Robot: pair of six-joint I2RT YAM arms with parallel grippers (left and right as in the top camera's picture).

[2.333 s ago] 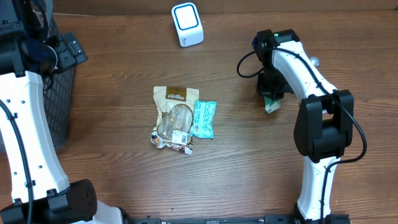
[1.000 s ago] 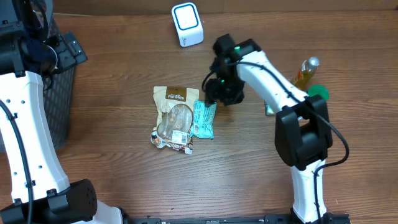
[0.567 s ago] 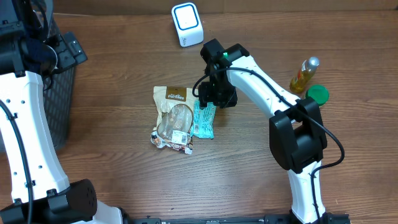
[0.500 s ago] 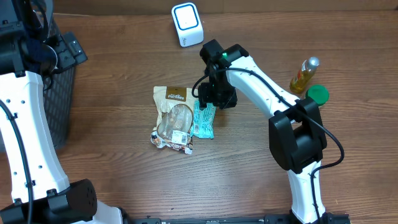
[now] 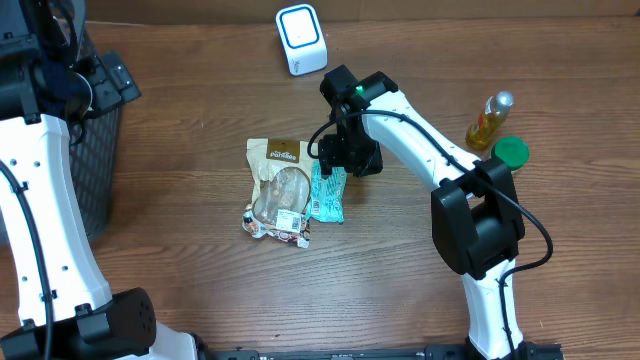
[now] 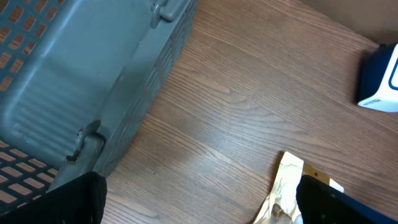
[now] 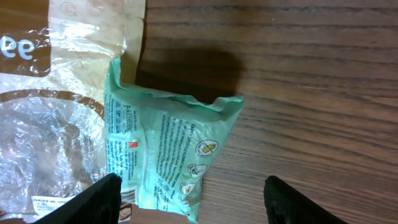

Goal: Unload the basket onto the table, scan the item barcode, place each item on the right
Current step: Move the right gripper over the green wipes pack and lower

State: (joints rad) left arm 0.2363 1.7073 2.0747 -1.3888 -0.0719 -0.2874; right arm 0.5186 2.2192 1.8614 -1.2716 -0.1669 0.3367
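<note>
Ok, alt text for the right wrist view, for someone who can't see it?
A green packet lies on the wood table, its left edge against a tan bag. The right gripper hangs open over it, one finger to each side.

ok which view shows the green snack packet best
The right wrist view: the green snack packet shows up large, with its printed side plain to see. Overhead shows it small, lying beside the tan bag, its top end hidden under the right gripper. The left wrist view misses it, catching only that bag's corner.
</note>
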